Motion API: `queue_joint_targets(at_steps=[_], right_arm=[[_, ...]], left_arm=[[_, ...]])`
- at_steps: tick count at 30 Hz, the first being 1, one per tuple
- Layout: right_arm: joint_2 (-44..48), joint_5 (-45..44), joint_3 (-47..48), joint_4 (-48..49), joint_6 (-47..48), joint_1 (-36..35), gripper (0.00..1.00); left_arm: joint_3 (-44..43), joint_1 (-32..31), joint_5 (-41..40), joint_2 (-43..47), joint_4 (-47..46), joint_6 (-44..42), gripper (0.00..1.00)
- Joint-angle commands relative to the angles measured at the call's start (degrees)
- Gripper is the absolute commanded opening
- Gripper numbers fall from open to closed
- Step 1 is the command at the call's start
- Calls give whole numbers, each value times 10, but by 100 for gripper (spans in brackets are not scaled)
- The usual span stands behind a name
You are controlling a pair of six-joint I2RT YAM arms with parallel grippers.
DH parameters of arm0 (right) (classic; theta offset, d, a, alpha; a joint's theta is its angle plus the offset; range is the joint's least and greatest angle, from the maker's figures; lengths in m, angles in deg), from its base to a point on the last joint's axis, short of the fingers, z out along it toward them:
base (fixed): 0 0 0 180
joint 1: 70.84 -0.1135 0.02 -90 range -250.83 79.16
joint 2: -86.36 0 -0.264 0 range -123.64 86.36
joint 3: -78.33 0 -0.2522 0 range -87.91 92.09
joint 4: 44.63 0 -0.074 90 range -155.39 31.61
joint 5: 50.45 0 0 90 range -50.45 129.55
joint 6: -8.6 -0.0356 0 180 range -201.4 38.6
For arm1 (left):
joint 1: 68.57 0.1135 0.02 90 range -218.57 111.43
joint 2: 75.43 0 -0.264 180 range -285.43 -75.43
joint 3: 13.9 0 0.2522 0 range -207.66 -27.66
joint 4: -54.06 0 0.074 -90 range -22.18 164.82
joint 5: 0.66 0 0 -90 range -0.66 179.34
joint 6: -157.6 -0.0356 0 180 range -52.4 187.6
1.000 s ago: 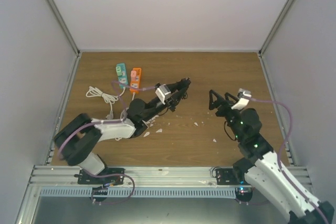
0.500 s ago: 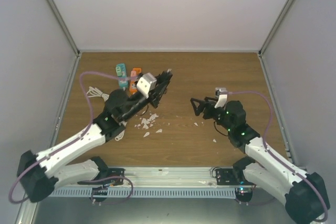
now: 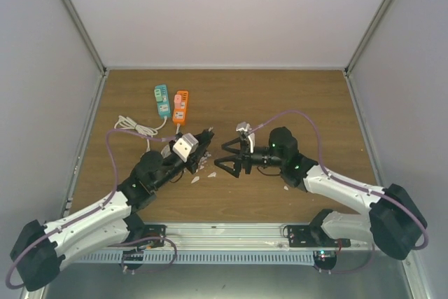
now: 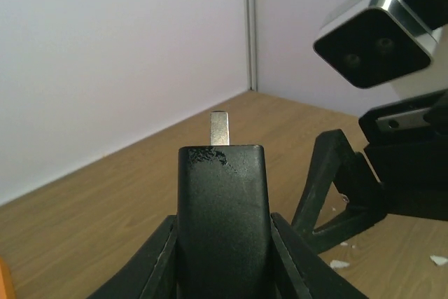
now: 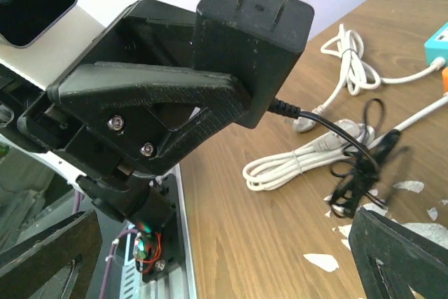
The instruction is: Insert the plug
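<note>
In the left wrist view only one metal prong (image 4: pixel 220 128) of the plug (image 4: pixel 222 208) shows; the other is hidden behind it. The plug's bottom runs off the lower edge. A tiny orange bit (image 4: pixel 2 279) at the left edge is too small to name. In the right wrist view one prong runs off the top edge, the teal power strip (image 5: pixel 439 36) is cut off at the right, and the thin cable (image 5: pixel 360 169) looks blurry. From the top, the black plug is hard to pick out inside the black left gripper (image 3: pixel 204 146).
</note>
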Motion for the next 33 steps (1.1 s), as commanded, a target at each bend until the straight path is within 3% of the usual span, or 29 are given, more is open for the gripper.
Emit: queue_joint_targets(at_steps=[1, 16, 25, 30, 33], right_arm=[[-12, 47, -8, 57, 9, -6, 100], [-9, 11, -33, 102, -35, -10, 98], [-6, 8, -33, 96, -43, -9, 77], [-10, 15, -32, 96, -44, -10, 55], [-21, 22, -27, 96, -46, -10, 52]], left_arm=[[30, -5, 14, 22, -87, -6, 0], [81, -84, 22, -12, -159, -20, 0], [90, -109, -6, -37, -188, -29, 0], [94, -114, -18, -62, -206, -31, 0], [95, -117, -33, -70, -212, -35, 0]])
